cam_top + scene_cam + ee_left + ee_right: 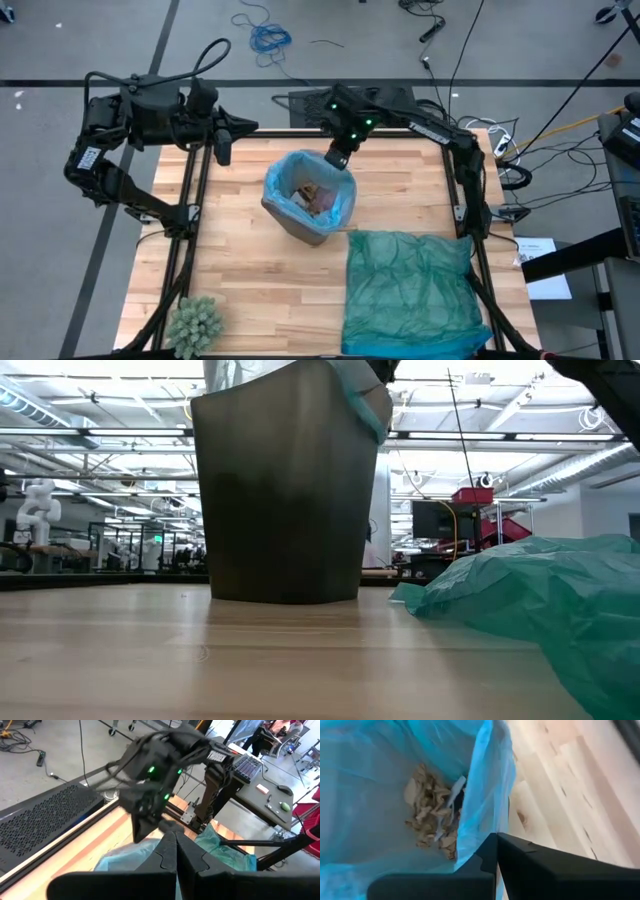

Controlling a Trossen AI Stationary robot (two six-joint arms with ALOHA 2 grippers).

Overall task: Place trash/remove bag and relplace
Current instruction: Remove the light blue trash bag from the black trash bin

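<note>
The grey wastebasket [300, 222] stands upright, mouth upward, lined with the crinkly translucent sky-blue bag [287, 172] holding brown wadded trash [431, 810]. Right gripper [337, 158] pressed together at its rim; left gripper [223, 150] closed.

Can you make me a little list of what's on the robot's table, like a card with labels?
bin: grey plastic wastebasket, upright, mid-table
liner: light blue plastic bag inside the bin, folded over its rim
inside: brown crumpled paper trash at the bottom
spare: teal-green plastic bag, flat beside the bin
corner: green spiky ball
right end effector: shut, at the bin's rim
left end effector: shut, table's edge
</note>
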